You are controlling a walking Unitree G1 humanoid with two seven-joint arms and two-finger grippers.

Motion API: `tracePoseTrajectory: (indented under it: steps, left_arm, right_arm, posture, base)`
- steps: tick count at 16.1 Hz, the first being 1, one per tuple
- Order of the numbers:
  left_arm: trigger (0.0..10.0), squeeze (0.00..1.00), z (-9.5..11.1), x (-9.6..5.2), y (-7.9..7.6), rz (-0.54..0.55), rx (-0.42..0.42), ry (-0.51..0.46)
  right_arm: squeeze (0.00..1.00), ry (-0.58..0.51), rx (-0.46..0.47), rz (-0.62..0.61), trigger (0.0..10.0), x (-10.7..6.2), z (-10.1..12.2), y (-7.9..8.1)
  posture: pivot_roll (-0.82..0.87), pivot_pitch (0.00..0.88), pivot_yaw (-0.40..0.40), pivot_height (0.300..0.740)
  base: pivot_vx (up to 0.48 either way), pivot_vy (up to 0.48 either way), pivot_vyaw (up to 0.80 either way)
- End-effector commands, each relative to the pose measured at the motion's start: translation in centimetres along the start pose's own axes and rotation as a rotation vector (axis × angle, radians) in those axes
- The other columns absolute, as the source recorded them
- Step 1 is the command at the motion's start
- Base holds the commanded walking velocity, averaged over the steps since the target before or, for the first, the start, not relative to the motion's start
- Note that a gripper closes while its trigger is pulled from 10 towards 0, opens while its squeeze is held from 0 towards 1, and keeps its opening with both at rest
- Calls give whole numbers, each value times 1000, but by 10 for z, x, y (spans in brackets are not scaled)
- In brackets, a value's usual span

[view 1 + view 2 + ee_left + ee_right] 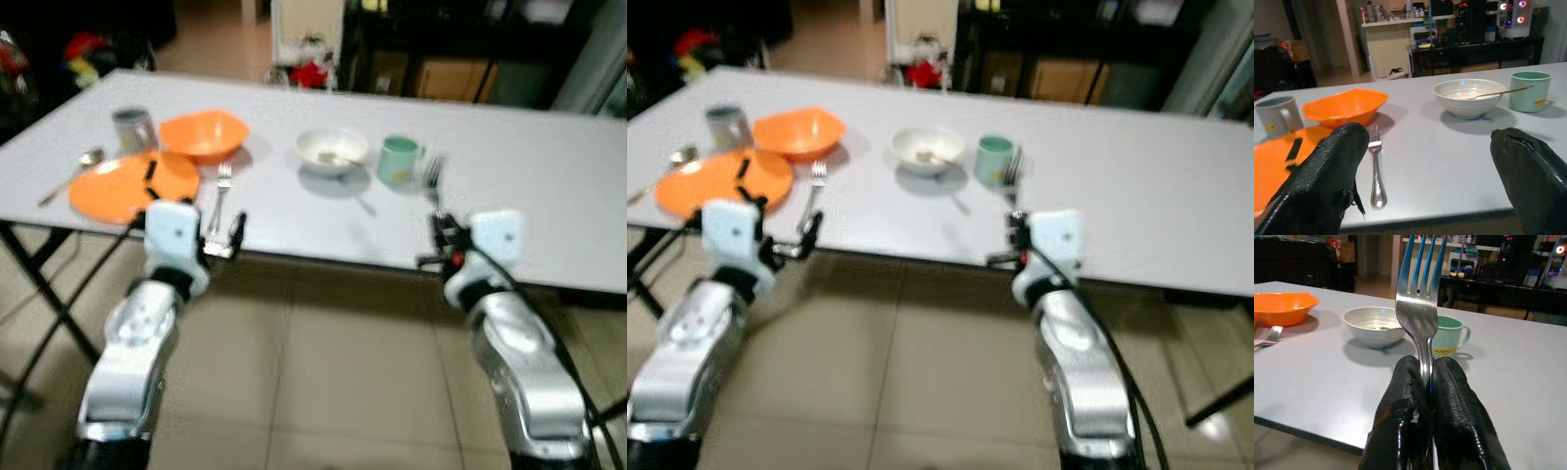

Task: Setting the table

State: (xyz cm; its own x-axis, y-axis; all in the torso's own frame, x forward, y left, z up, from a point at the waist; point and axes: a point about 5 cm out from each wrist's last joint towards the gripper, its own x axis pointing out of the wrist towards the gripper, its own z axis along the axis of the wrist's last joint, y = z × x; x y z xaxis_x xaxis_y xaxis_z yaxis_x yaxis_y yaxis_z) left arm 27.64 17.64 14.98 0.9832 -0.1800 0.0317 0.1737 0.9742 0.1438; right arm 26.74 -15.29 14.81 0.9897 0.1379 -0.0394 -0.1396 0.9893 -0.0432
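Note:
My right gripper (pixel 1422 367) is shut on a silver fork (pixel 1420 289) held tines up at the table's near edge, in front of the green mug (pixel 399 160) and the white bowl (pixel 332 149) with a spoon in it. My left gripper (pixel 1425 161) stands open at the near edge, just before a second fork (pixel 1376 169) that lies on the table beside the orange plate (pixel 127 186). An orange bowl (pixel 203 134) and a grey mug (pixel 133 127) stand behind the plate. A spoon (pixel 71 174) lies left of the plate.
The white table (pixel 549 186) runs wide to the right with bare surface. Tiled floor lies under its near edge. Dark shelving and a cabinet stand behind the table, with black table legs at the left.

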Motion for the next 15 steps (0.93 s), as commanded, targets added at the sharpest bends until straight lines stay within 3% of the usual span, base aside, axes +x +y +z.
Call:
tracePoseTrajectory:
  steps: [1, 15]
  left_arm:
    - [10000, 0, 0, 2, -6, -15, -3, -2]
    - [10000, 0, 1, 4, -9, -42, -1, -7]
  right_arm:
    - [0, 6, -10, -10, 10000, 0, 2, -7]
    - [0, 28, -82, 34, 10000, 2, 4, -1]
  posture:
    - [66, 0, -10, 740]
    - [64, 0, -8, 740]
  base:
    - [334, 0, 0]
    - [330, 0, 0]
